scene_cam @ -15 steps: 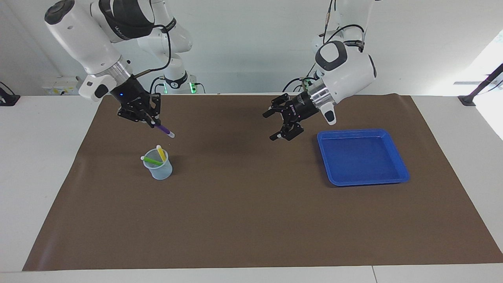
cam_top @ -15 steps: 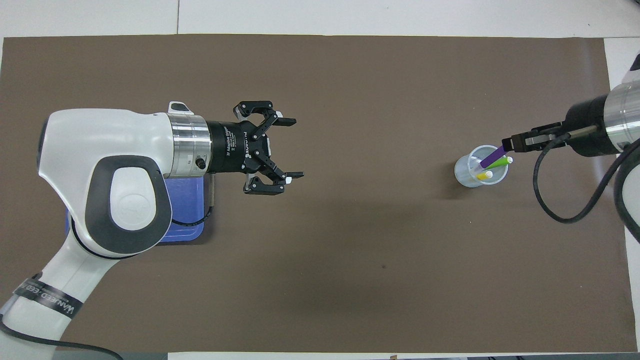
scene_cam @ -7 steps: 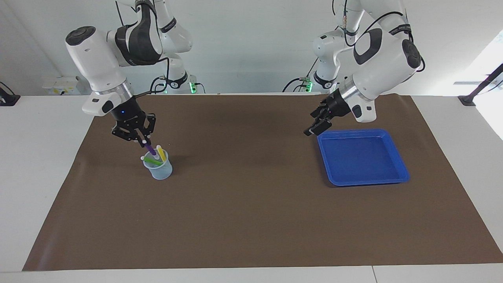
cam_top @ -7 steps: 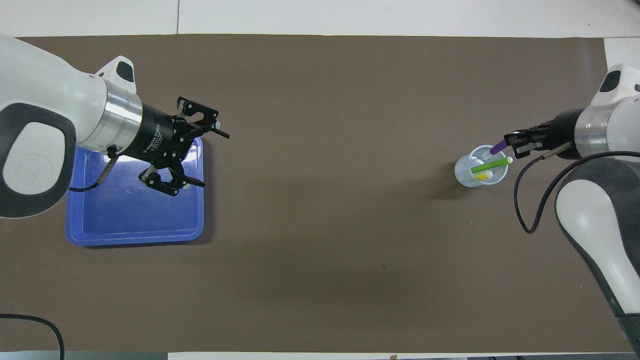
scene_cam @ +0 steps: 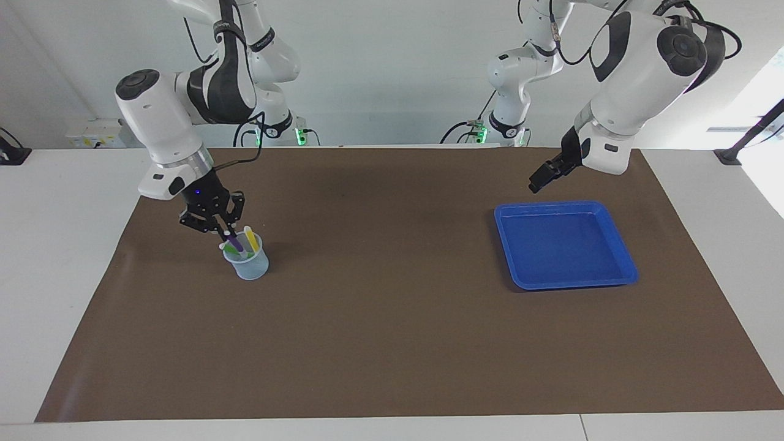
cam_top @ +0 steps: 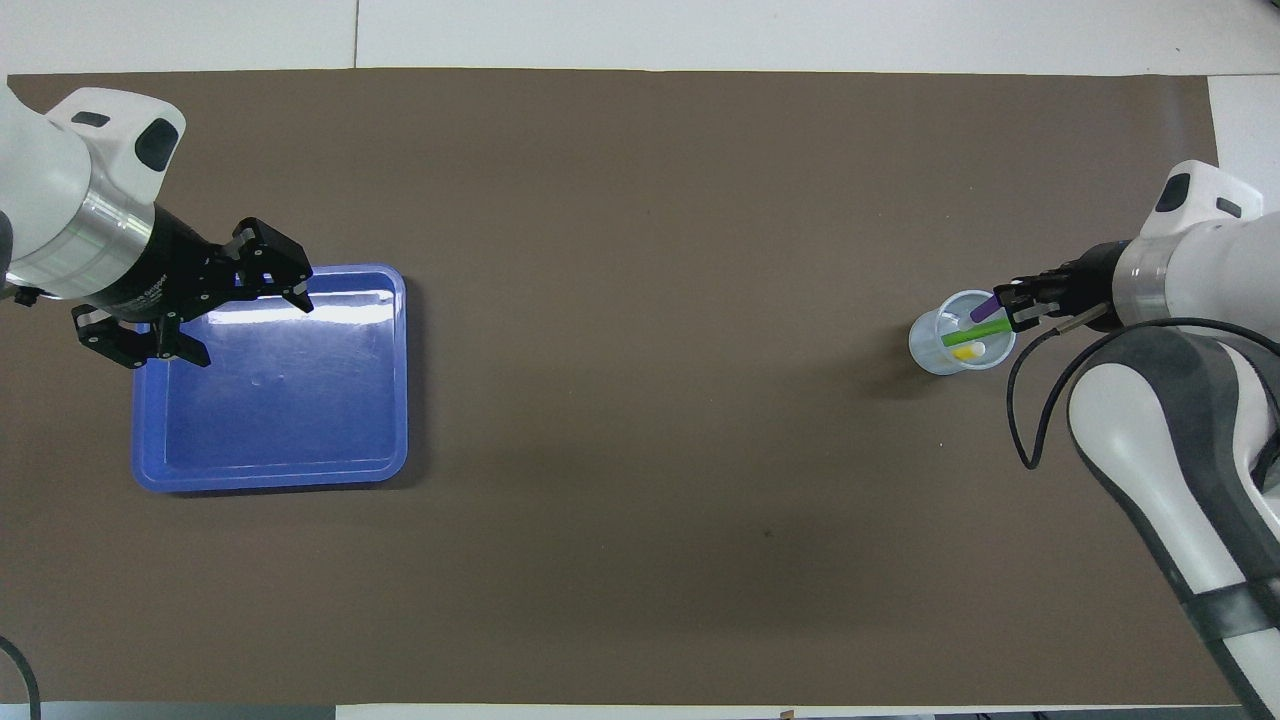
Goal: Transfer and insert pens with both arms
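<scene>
**Seating the purple pen in the cup**

My right tool (scene_cam: pixel 224 233) is pinched shut on the upper end of the purple pen (scene_cam: pixel 233 242), just above the rim of the clear cup (scene_cam: pixel 246 264) at the right arm's end of the desk (scene_cam: pixel 392 343). The pen's lower part is already inside the cup, leaning, with the yellow pen (scene_cam: pixel 252 238) and the green pen (scene_cam: pixel 232 248) standing in there beside it. In the overhead view the purple pen (cam_top: pixel 988 307) angles across the cup's mouth from my tool (cam_top: pixel 1015 306).

To finish this well, I judge I should lower only a little more, so the tip reaches the bottom before I let go; a drop from height could bounce the pen or tip the light cup. I must keep my fingers off the rim and off the other two pens, open gently, then lift straight up.

My left tool (scene_cam: pixel 539 181) is moving with its fingers spread wide and nothing in them, over the blue tray (scene_cam: pixel 618 242).
</scene>
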Robot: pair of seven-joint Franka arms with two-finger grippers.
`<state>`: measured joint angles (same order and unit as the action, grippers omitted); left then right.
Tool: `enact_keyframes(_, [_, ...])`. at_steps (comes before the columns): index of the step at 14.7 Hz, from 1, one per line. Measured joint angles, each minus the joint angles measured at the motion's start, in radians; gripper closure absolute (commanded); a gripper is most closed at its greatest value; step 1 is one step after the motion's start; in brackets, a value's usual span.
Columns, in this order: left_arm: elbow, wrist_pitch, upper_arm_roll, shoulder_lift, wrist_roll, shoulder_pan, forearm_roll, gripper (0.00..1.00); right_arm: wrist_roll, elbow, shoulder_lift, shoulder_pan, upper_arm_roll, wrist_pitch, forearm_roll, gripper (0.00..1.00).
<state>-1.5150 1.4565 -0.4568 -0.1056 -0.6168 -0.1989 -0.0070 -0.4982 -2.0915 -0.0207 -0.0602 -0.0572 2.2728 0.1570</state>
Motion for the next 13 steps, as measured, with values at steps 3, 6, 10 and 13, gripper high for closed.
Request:
enact_keyframes(3, [0.026,-0.046,0.137,0.052,0.279,0.115,0.063,0.00,-0.001,-0.034,0.017,0.000,0.000,0.089,0.000,0.93])
enact_keyframes(6, [0.024,-0.075,0.274,0.103,0.557,0.170,0.062,0.00,-0.001,-0.045,0.026,0.000,0.000,0.102,0.000,0.00])
enact_keyframes(10, [-0.027,-0.003,0.309,0.099,0.632,0.184,0.017,0.00,-0.001,-0.039,0.027,-0.001,0.001,0.105,0.000,0.00])
enact_keyframes(13, [-0.033,0.027,0.309,0.072,0.619,0.197,0.009,0.00,0.003,0.003,0.024,-0.008,0.001,0.094,0.000,0.00])
